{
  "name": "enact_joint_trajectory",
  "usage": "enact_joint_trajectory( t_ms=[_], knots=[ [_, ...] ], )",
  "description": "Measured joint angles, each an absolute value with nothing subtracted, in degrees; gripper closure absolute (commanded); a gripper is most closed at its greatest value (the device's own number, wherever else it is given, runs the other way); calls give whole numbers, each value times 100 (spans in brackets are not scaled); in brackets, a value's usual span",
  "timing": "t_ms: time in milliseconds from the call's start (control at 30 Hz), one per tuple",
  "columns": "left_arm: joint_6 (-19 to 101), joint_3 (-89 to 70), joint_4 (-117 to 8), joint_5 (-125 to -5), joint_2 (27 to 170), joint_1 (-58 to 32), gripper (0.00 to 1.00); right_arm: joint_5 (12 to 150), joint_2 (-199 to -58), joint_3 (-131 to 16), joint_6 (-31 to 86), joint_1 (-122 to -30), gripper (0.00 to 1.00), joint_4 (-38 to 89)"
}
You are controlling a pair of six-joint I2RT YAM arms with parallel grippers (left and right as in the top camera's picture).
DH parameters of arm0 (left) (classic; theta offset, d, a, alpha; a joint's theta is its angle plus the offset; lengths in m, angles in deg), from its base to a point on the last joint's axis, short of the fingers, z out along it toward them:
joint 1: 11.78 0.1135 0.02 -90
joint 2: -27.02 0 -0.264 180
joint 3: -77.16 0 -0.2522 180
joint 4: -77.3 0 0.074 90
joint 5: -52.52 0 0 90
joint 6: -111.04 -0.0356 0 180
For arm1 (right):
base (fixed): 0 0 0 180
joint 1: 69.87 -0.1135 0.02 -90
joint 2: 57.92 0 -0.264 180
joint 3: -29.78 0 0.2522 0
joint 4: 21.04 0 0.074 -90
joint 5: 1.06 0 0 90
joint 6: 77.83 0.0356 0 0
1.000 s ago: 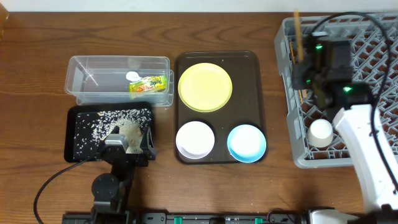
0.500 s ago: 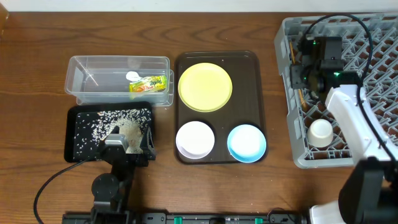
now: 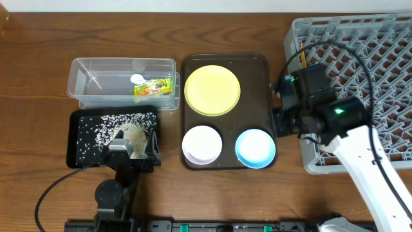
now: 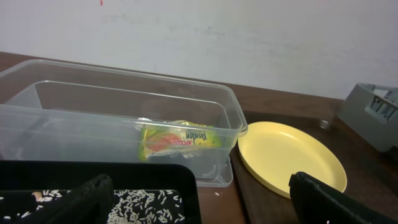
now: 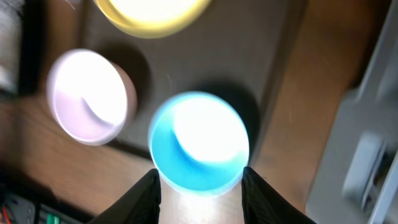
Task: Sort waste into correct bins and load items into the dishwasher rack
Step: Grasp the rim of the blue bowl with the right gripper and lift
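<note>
My right gripper (image 3: 278,122) is open and empty. It hangs over the right edge of the brown serving tray (image 3: 257,71), just above the light blue bowl (image 3: 255,148). In the right wrist view the blue bowl (image 5: 199,140) lies between my spread gripper (image 5: 199,186). The white bowl (image 3: 202,144) and yellow plate (image 3: 212,90) sit on the same tray. My left gripper (image 3: 133,153) is open over the black tray (image 3: 74,138), which holds rice grains (image 3: 109,125). The wrapper (image 3: 154,87) lies in the clear tub (image 3: 96,80). The cup and chopsticks are mostly hidden.
The grey rack (image 3: 386,38) fills the right side, and my right arm crosses its front left corner. A small white scrap (image 3: 137,78) lies beside the wrapper. In the left wrist view the tub (image 4: 93,106) and the plate (image 4: 289,158) are ahead.
My right arm has left the rack's back left part and swung forward and left, to above the blue bowl. The left arm has not moved.
</note>
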State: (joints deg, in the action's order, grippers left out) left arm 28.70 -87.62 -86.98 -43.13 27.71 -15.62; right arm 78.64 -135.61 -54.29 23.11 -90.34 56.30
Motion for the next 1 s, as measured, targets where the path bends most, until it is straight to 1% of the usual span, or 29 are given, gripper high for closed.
enact_joint_trajectory(
  t_ms=[100,167,267,533,667,733,833,900,1000],
  knots=[
    [2870,-8762,-8698,-4313,2771,-1562,7,8017,-13631,-5020,2538,-9039,55,5558],
    [2870,-8762,-8698,-4311,2771,-1564,7,8102,-13668,-4631,2672,-9039,54,5367],
    [2870,-8762,-8698,-4311,2771,-1562,8,8119,-13732,-4074,2807,-9039,61,4919],
    [2870,-8762,-8698,-4313,2771,-1562,8,8290,-13753,-3068,3181,-9039,68,3783],
    [2870,-8762,-8698,-4311,2771,-1562,7,8259,-13753,-2745,3317,-9039,75,3346],
    [2870,-8762,-8698,-4313,2771,-1562,8,8237,-13753,-2677,3380,-9039,81,3199],
    [2870,-8762,-8698,-4311,2771,-1562,7,8229,-13753,-2616,3478,-9039,86,3110],
    [2870,-8762,-8698,-4311,2771,-1562,8,8229,-13753,-2579,3544,-9039,87,3103],
    [2870,-8762,-8698,-4311,2771,-1562,8,8229,-13753,-2537,3625,-9039,81,3101]
  ],
)
